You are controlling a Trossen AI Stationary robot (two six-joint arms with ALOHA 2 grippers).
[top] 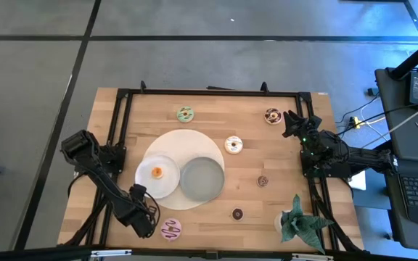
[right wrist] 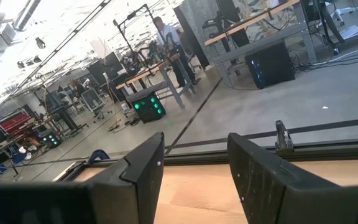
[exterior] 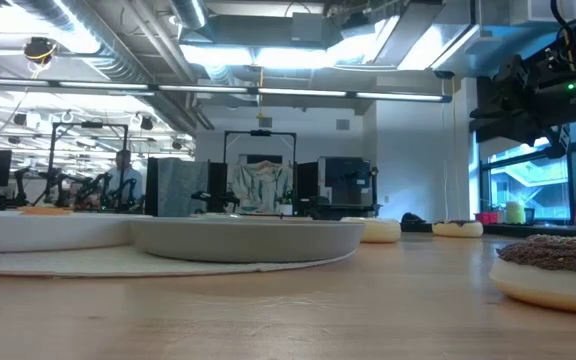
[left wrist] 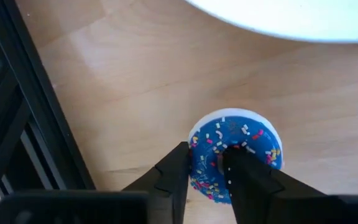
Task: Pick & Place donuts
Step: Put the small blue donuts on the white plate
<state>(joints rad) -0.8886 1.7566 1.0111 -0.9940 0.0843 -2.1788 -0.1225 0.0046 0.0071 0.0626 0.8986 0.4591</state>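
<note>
Donut [left wrist: 235, 155], round, sprinkled, is straddled by the left gripper [left wrist: 205, 163]: one finger through the hole, grasp uncertain, near rim hidden. Right gripper [right wrist: 194, 163] is spread, empty.

A large white mat [top: 187, 141] lies mid-table on the wooden table [top: 296, 181]. On it sit a white plate [top: 149, 185] at left and a grey plate [top: 202, 177] beside it. A green toy plant [top: 300, 221] stands at the near right corner.
</note>
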